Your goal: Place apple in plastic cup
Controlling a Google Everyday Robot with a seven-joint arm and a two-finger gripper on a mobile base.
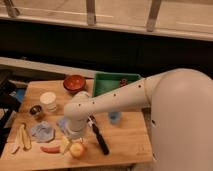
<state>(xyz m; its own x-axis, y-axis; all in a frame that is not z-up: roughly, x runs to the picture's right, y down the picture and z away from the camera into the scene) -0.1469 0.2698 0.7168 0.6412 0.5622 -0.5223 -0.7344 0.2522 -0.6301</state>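
Gripper: the gripper hangs low over the front of the bench, at the end of the white arm; whether it is released or clenched cannot be told.
Apple: the apple lies on the bench just in front of the gripper; contact cannot be told.
Cup: the blue cup stands upright to the gripper's right in view, apart from it.
Tool: a black tool lies between gripper and cup.
Left of gripper: a red sausage and a blue cloth.
Beyond gripper: a white cup, a red bowl and a green bin.
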